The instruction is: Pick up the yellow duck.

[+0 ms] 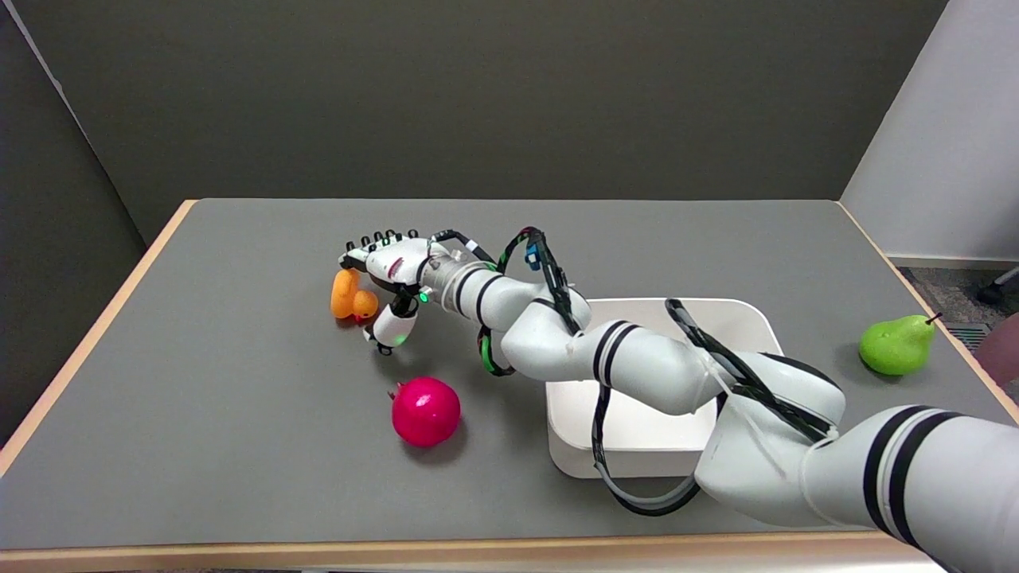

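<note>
Right arm outstretched across, hand low, palm down, fingers apart, thumb lowered.

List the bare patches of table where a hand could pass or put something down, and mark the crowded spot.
Free: the near-left corner, left of the pomegranate; the far strip beyond the tray; the gap between tray and pear. Crowded: around the duck, where the right hand sits close beside it.
</note>
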`<state>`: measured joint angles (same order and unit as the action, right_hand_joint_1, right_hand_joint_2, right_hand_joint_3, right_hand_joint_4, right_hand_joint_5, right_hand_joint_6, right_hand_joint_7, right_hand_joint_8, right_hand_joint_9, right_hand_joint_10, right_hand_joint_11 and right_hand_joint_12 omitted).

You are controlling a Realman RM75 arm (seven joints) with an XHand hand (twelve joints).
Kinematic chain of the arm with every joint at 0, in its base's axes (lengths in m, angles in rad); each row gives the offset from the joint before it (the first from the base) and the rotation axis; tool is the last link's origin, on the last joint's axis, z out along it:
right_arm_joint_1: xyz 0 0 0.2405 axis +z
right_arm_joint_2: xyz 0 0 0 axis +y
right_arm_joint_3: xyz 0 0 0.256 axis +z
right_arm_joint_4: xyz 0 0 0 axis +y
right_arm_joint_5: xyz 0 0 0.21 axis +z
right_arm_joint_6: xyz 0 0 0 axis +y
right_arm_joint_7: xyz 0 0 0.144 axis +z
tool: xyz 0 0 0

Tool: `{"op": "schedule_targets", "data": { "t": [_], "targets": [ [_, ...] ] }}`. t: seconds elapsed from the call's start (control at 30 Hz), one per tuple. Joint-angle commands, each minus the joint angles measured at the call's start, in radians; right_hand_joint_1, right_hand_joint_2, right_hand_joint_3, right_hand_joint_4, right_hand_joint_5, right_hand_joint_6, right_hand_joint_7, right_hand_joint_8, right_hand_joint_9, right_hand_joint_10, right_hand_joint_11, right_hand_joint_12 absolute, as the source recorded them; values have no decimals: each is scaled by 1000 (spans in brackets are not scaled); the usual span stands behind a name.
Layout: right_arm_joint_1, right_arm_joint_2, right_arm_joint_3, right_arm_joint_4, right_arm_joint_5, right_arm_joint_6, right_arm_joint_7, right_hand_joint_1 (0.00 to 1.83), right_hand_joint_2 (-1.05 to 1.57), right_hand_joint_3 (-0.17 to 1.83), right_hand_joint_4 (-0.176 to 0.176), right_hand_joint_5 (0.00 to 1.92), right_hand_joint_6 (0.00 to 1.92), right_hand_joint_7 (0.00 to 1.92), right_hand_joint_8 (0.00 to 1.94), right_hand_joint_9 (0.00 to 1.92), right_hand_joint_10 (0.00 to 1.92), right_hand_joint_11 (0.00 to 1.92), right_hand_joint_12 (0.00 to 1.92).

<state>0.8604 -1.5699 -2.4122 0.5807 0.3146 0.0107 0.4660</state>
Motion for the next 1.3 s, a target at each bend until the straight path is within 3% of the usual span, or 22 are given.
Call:
{"op": "schedule_targets", "data": {
  "t": [0.03, 0.33, 0.47, 0.93, 1.0, 1.2, 1.3],
  "targets": [
    [-4, -11, -2, -17, 13, 21, -6, 807, 589, 1008, 2, 37, 396, 64, 209, 21, 322, 2, 660],
    [20, -16, 11, -21, 13, 72, -15, 801, 608, 1019, 3, 37, 401, 58, 230, 14, 335, 2, 678],
    [27, -19, 11, -24, 13, 85, -16, 613, 668, 890, 14, 90, 305, 83, 227, -1, 436, -1, 741],
    [21, -27, 2, -40, 13, 81, -6, 618, 663, 904, 15, 95, 306, 110, 217, 11, 447, -1, 767],
    [16, -27, 0, -41, 13, 78, -6, 810, 615, 1024, 7, 39, 417, 49, 328, 2, 426, -1, 742],
    [-14, -27, -15, -16, 13, 64, -3, 814, 622, 1029, 10, 41, 422, 55, 337, 1, 449, -1, 765],
    [-26, -26, -35, 10, 13, 64, 3, 624, 671, 927, 30, 105, 326, 120, 225, 25, 458, -1, 813]
  ]
}}
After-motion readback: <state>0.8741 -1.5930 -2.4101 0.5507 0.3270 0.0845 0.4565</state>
